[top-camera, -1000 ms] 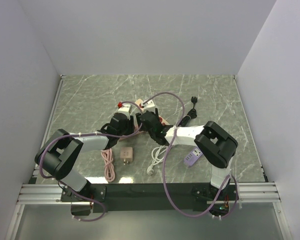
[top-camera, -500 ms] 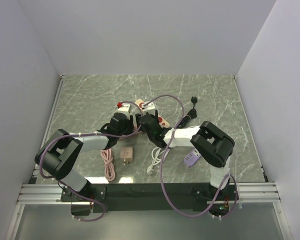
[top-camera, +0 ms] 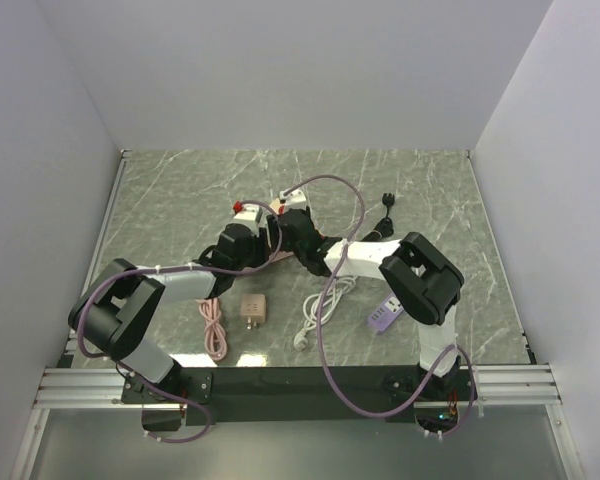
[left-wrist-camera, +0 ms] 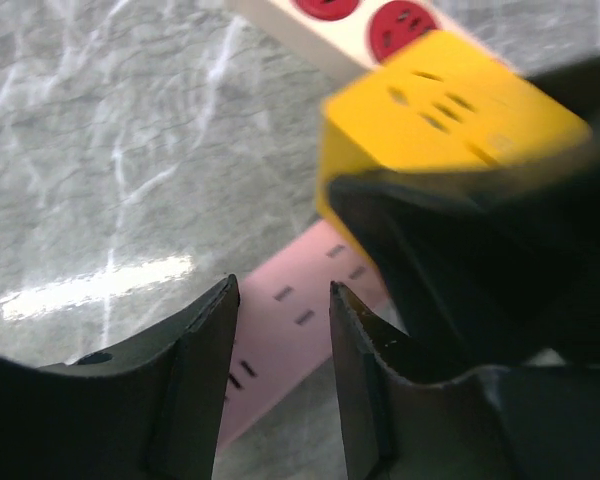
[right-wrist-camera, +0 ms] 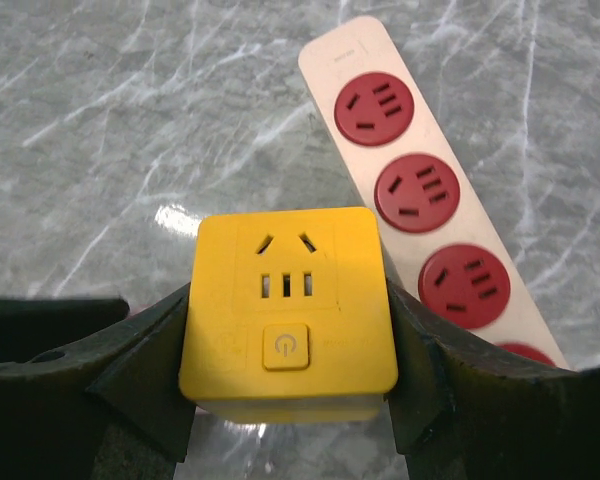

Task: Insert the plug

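- Grey-green marbled table (top-camera: 180, 190): both arms reach in to its centre, and their wrists meet there nearly touching.
- Long cream power strip with round red sockets (right-wrist-camera: 417, 195): in the right wrist view its long axis runs from 11 o'clock to 5 o'clock. It passes just beside the held cube, on the 1 to 3 o'clock side.
- Flat pink power strip (left-wrist-camera: 310, 270): in the left wrist view it runs from 7 o'clock to 1 o'clock and goes under the cube.
- Bright-yellow cube-shaped plug (right-wrist-camera: 290, 300): it is held above the table at the centre with its socket face and power button turned to the camera. The prong side is hidden.
- Right gripper (right-wrist-camera: 288, 360): it is clamped on the plug's two side faces, with the pads flat against them.
- Left gripper (left-wrist-camera: 283, 300): its fingers stand a narrow gap apart with nothing between them. It hangs over the pink strip, and the plug is close by at 1 o'clock.
- Finding: the right arm has the plug, so the insertion falls to it.
- Deciding relation: the cube hangs over the pink strip and beside the cream one. Which strip is meant cannot be told.
- Risk: the prongs are unseen, so their alignment with the slots cannot be confirmed.
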Action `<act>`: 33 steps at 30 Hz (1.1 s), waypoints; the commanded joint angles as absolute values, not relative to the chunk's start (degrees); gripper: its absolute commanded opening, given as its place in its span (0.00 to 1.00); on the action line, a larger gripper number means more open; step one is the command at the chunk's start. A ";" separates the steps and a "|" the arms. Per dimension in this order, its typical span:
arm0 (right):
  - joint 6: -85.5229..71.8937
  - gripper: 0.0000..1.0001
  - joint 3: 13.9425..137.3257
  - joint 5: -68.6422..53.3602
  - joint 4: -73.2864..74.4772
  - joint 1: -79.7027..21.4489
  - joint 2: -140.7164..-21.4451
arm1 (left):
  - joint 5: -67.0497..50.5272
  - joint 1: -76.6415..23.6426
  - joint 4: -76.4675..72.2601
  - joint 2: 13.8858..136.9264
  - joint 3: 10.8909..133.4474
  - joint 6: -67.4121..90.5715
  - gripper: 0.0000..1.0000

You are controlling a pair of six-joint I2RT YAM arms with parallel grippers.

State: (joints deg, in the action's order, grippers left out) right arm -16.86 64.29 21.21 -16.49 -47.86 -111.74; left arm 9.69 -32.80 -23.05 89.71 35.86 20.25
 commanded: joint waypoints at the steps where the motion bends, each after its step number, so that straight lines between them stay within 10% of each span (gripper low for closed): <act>1: -19.16 0.00 62.32 16.44 0.60 -43.86 -119.27 | 3.08 -33.84 -21.97 87.03 34.37 19.95 0.48; 21: -24.52 0.00 52.65 27.95 2.46 -45.70 -110.04 | 8.52 -33.84 -23.47 67.51 26.46 23.11 0.64; 25: -23.65 0.42 51.25 25.76 0.44 -46.40 -107.59 | 12.29 -33.84 -22.41 65.13 25.58 24.52 0.66; 30: -22.24 0.62 49.92 23.47 -1.30 -47.28 -99.86 | 15.90 -33.84 -21.53 61.71 24.70 25.75 0.72; 31: -21.71 0.95 49.83 23.12 -1.49 -47.29 -98.71 | 16.08 -33.75 -21.10 61.44 24.70 25.84 0.74; 33: -21.01 0.95 49.31 22.15 -2.02 -47.55 -95.46 | 16.61 -33.75 -20.74 61.00 24.70 26.02 0.75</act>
State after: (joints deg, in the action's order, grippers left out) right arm -21.96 51.27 23.99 -9.26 -46.89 -98.54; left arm 13.89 -33.63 -21.06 62.63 24.86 24.73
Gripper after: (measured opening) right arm 0.938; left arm 0.747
